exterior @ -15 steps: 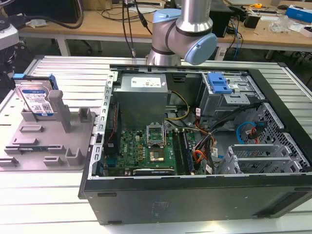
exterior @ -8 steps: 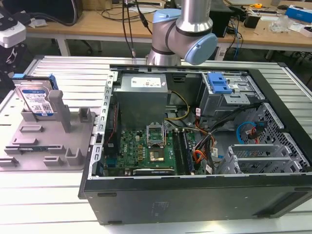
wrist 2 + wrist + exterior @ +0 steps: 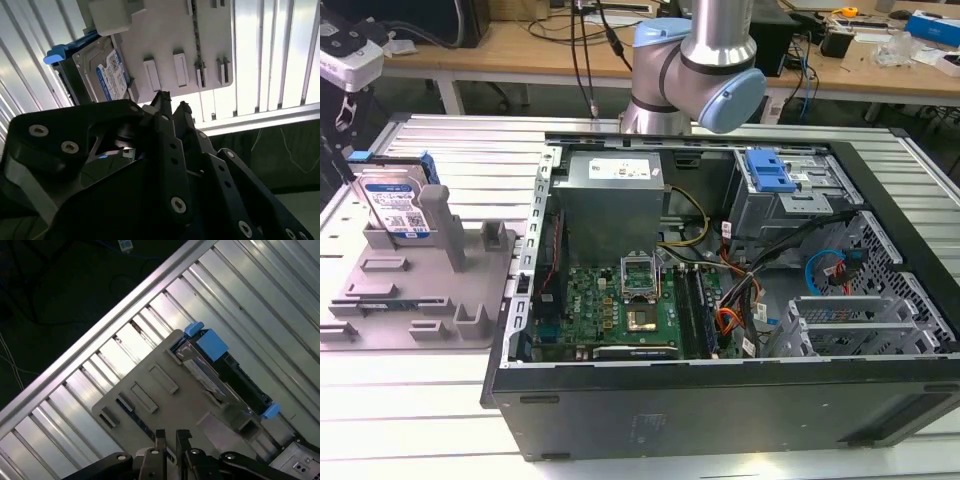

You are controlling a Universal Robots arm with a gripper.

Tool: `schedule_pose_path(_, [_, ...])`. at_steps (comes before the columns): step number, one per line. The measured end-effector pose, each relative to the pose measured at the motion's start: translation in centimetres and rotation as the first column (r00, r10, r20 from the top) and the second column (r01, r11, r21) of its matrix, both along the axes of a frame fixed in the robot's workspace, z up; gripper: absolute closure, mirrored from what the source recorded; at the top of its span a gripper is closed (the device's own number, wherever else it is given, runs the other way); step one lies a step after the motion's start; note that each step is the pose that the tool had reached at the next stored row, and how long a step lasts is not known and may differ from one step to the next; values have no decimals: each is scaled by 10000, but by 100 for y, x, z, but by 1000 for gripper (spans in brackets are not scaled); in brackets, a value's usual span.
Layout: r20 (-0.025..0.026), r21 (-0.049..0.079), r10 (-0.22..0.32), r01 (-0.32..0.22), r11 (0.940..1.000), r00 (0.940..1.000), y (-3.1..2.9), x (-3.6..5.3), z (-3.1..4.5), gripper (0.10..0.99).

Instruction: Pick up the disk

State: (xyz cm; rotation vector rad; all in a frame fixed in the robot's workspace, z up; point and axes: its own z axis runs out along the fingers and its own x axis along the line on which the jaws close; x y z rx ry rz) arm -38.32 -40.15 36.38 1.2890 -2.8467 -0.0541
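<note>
Black gripper (image 3: 172, 102) (image 3: 170, 436) fills foreground in both wrist views, jaws narrowly parted, pinching nothing, hanging over grey fixture plate (image 3: 165, 405). Disk (image 3: 112, 75) (image 3: 205, 377) stands on edge in plate, apart from jaws; second wrist view shows label face, first wrist view its blue rails. Exterior view adds open computer case (image 3: 720, 400) beside plate, disk (image 3: 398, 205) near worktop (image 3: 420, 400) edge at exterior view's left.

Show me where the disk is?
At the exterior view's left, the disk stands upright on the grey fixture plate, beside the open computer case.
</note>
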Motion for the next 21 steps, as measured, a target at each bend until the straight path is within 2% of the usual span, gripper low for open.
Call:
schedule_pose_path(1, [0,0,164,-164,9999,9999,0,0,-1,792])
schedule_pose_path(2, [0,0,436,-436,9990,9990,0,0,-3,792])
schedule_pose_path(4, [1,0,969,-969,9953,9953,0,1,-9,671])
schedule_pose_path(5, [1,0,1351,-1351,9908,9908,0,2,-14,604])
schedule_pose_path(9, [0,-1,2330,-2330,9725,9725,0,8,-21,604])
schedule_pose_path(14, [0,0,3304,-3304,9438,9438,0,15,-25,604])
schedule_pose_path(15, [0,0,3511,-3511,9363,9363,0,17,-25,604])
schedule_pose_path(16, [0,0,3659,-3659,9307,9307,0,18,-25,592])
schedule_pose_path(18, [1,0,3988,-3988,9171,9171,0,22,-28,471])
schedule_pose_path(21, [-6,-15,4348,-4348,9005,9005,0,26,-31,471])
